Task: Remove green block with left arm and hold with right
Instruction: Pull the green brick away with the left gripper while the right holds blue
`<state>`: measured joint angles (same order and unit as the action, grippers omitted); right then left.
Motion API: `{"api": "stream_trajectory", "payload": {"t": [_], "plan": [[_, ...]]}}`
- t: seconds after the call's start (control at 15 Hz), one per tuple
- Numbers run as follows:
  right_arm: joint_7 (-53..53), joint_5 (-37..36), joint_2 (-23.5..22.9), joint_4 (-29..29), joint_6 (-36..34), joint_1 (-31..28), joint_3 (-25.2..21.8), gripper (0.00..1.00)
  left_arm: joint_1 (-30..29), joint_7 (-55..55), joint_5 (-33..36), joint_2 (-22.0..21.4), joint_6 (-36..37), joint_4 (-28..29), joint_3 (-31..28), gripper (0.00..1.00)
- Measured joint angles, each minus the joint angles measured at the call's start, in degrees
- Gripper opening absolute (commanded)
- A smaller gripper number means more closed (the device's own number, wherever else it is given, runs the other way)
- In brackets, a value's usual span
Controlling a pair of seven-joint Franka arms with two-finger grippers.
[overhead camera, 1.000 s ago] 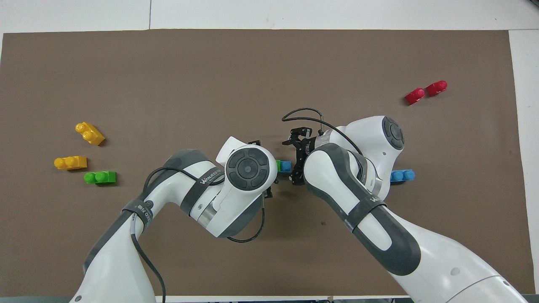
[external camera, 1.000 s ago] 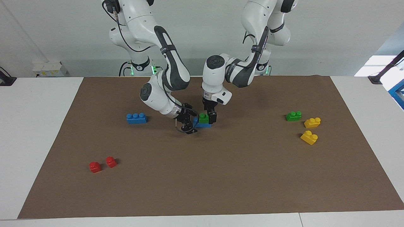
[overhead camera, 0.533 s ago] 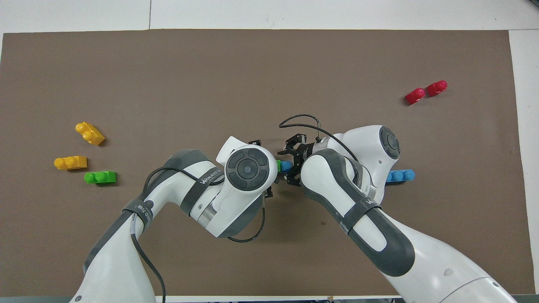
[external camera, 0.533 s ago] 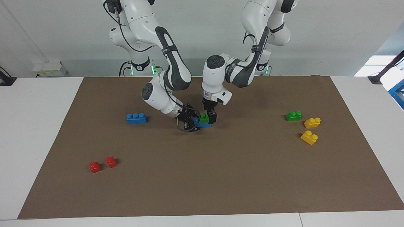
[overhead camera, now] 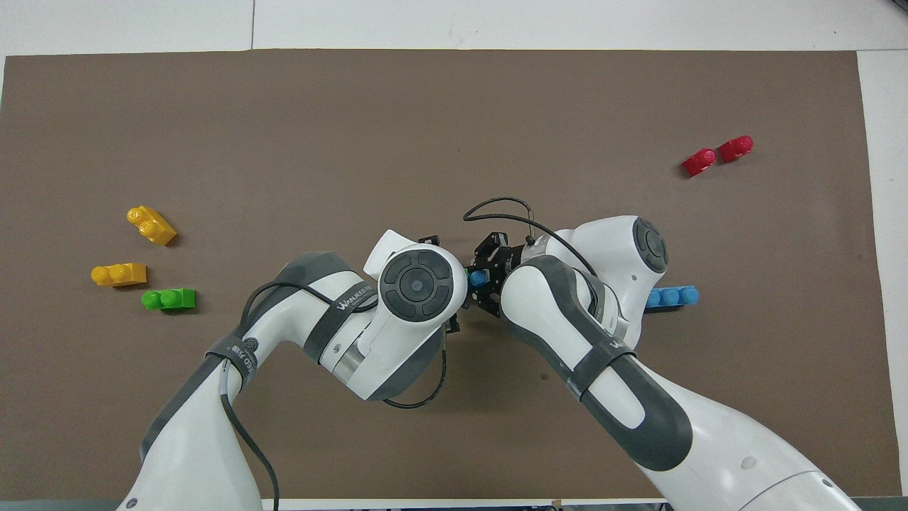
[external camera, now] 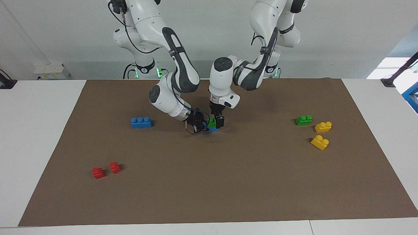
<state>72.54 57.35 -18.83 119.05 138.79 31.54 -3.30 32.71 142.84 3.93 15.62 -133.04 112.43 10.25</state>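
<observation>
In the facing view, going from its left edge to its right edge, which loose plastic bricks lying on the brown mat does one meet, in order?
Two red bricks → blue three-stud brick → green two-stud brick → two yellow bricks, overlapping in order.

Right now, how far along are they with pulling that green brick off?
Done: the left pincer is open at the small green plastic brick, which sits on the blue plastic brick. In hand: the right pincer is at that blue brick's end to steady it. Left: pulling the green one off; the two are not yet apart.
</observation>
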Motion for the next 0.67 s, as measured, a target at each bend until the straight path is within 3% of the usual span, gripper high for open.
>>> {"api": "stream_trajectory", "payload": {"t": [0.07,0.13,0.67], "plan": [[0.0,0.0,0.0,0.0,0.3,0.3,0.0,0.00,0.0,0.0,0.0,0.0,0.0,0.0,0.0,0.19],[0.0,0.0,0.0,0.0,0.6,0.4,0.0,0.00,0.0,0.0,0.1,0.0,0.0,0.0,0.0,0.01],[-0.6,0.0,0.0,0.1,1.2,0.5,0.0,0.00,0.0,-0.2,2.8,0.0,-0.2,-0.1,0.1,0.00]]}}
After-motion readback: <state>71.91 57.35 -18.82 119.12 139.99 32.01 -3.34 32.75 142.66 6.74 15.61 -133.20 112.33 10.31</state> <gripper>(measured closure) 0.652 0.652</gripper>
